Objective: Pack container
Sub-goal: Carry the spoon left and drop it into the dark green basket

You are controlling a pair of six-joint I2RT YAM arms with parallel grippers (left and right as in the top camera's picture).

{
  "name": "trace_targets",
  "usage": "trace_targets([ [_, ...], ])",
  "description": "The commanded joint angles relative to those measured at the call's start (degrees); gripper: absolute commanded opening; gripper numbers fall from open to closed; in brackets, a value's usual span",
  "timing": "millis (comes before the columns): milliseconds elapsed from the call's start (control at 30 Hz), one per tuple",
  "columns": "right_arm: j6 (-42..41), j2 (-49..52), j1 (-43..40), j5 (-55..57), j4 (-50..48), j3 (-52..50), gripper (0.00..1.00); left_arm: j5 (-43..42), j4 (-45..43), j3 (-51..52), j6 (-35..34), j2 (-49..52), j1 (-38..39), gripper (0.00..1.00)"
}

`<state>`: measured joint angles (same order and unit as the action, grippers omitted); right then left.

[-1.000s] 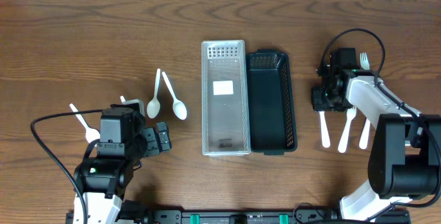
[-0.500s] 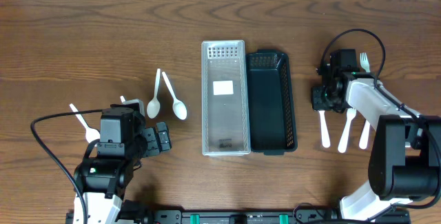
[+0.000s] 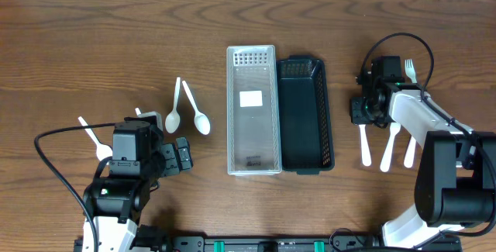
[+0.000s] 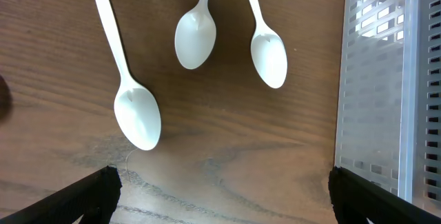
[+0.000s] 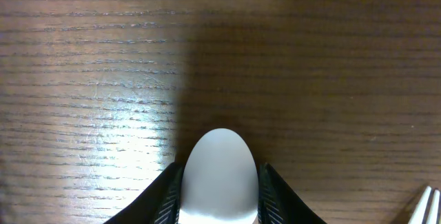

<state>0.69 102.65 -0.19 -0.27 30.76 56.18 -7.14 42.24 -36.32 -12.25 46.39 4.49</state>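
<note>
Finding: your right gripper (image 5: 219, 182) is clenched on the rounded end of a white utensil (image 3: 365, 145). Its fingers press against both sides, low to the table (image 3: 93, 43), which I judge to be the hold for lifting it towards the containers. That utensil lies with at least three others to the right of the black basket (image 3: 304, 120), near it but apart. The clear perforated tray (image 3: 252, 128) stands touching the basket's left side, and no cutlery shows in either. Your left gripper (image 3: 182, 156) is released, jaws wide and holding nothing. It hangs just short of the white spoons (image 4: 195, 38), placed, in my judgement, to take them in turn. Markings: a white label (image 3: 249, 98) sits on the tray floor and a darker mark lies nearer its front end. Neither can be read, and no brand is visible.
</note>
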Motion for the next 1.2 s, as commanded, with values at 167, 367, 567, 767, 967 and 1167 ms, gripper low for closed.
trace_targets([
  [167,-1.5,0.5,0.7,-0.2,1.6,-0.7,0.12,0.0,0.1,-1.1,-0.8,-0.2,-0.3,0.98],
  [367,-5.0,-5.8,1.6,-0.2,6.7,4.7,0.07,0.0,0.1,-1.1,-0.8,-0.2,-0.3,0.98],
  [567,-10.7,-15.5,5.9,-0.2,12.7,12.4,0.05,0.0,0.1,-1.1,-0.8,-0.2,-0.3,0.98],
  [767,-19.5,-20.3,14.9,-0.2,13.5,14.5,0.05,0.0,0.1,-1.1,-0.8,-0.1,-0.3,0.98],
  [967,-25.3,-15.4,22.3,0.1,13.6,13.9,0.05,0.0,0.1,-1.1,-0.7,-0.1,-0.3,0.98],
  [1167,-26.3,-6.2,24.6,0.1,12.7,13.9,0.06,0.0,0.1,-1.1,-0.8,-0.1,-0.3,0.98],
])
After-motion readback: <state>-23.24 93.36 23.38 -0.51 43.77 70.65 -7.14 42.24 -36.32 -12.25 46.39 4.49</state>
